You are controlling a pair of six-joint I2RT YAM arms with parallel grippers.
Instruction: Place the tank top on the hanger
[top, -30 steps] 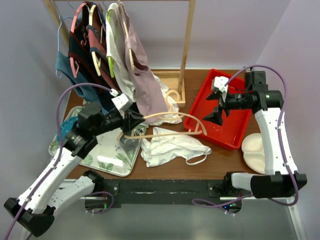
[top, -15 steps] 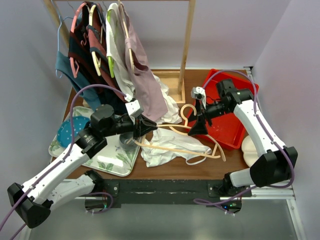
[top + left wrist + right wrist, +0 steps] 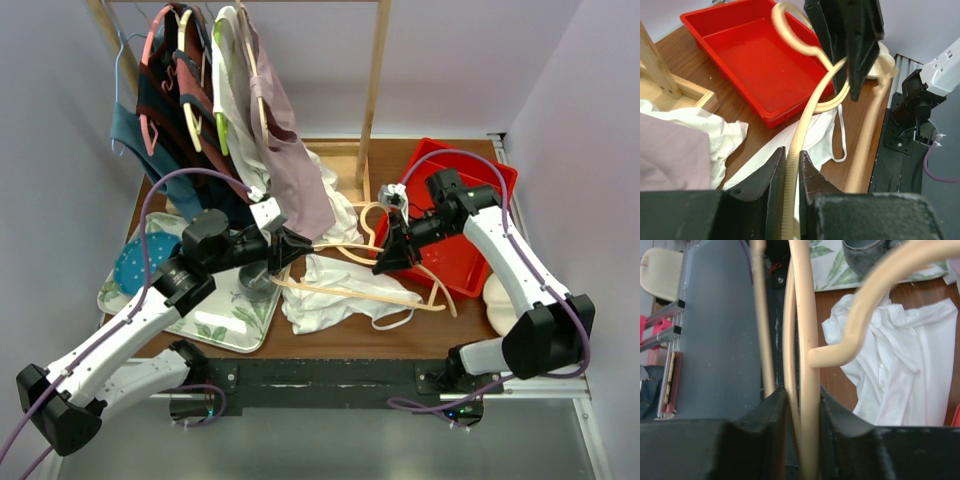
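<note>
The cream hanger (image 3: pixel 350 293) hangs in the air above the table's middle, held at its left end and near the hook. My left gripper (image 3: pixel 300 250) is shut on its ribbed arm (image 3: pixel 807 112), fingertips pinching it (image 3: pixel 790 155). My right gripper (image 3: pixel 385 262) is shut on the hanger near the hook; in the right wrist view the jaws (image 3: pixel 802 390) squeeze the cream bars (image 3: pixel 807 315). The white tank top (image 3: pixel 320 305) lies crumpled on the table under the hanger, one strap looping toward the front. It also shows in both wrist views: tank top (image 3: pixel 820 132), tank top (image 3: pixel 900 355).
A red tray (image 3: pixel 455 255) sits at the right. At the left lies a floral tray (image 3: pixel 215 315) with a dark cup (image 3: pixel 258 285). Behind stands a wooden rack (image 3: pixel 372 90) with hung clothes, among them a mauve garment (image 3: pixel 295 180). A cream pad (image 3: pixel 510 300) lies front right.
My right arm swung from over the red tray to the hanger and its jaws closed on it. My left gripper carried the hanger forward and to the right.
</note>
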